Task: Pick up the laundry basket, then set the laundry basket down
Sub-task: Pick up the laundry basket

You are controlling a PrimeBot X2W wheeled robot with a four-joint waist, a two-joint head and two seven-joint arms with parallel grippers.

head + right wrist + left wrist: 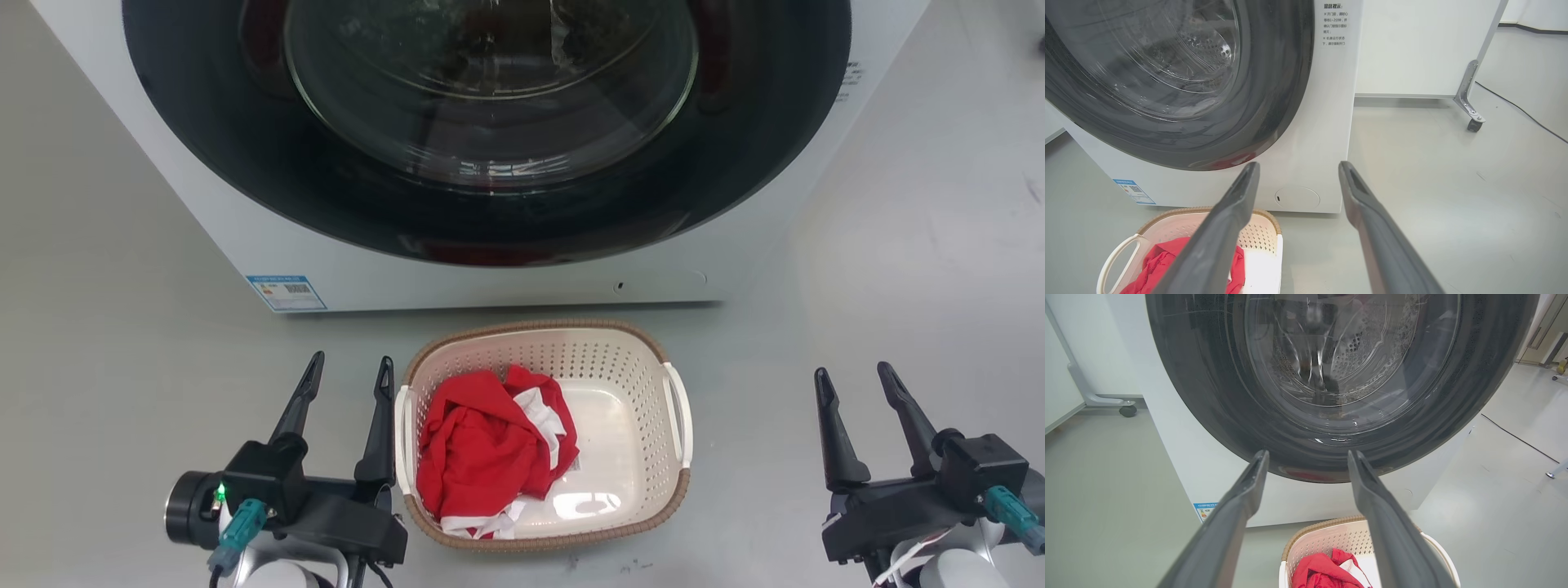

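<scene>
The laundry basket (633, 359) stands on the floor just in front of the washing machine, cream with a brown woven rim and white side handles. A red and white garment (482, 449) lies in its left half. My left gripper (347, 371) is open right beside the basket's left handle, its right finger close to the rim, nothing between the fingers. My right gripper (856, 377) is open well to the right of the basket, apart from it. The basket (1327, 539) sits low in the left wrist view under my open left gripper (1308, 457). The right wrist view has the basket (1175, 222) at lower left, beside my right gripper (1298, 168).
The white washing machine (506, 282) with its dark round door shut rises directly behind the basket. Grey floor (898, 269) spreads to both sides. A wheeled white panel (1470, 118) stands behind to the right, with a cable on the floor; another castor (1126, 410) is at the left.
</scene>
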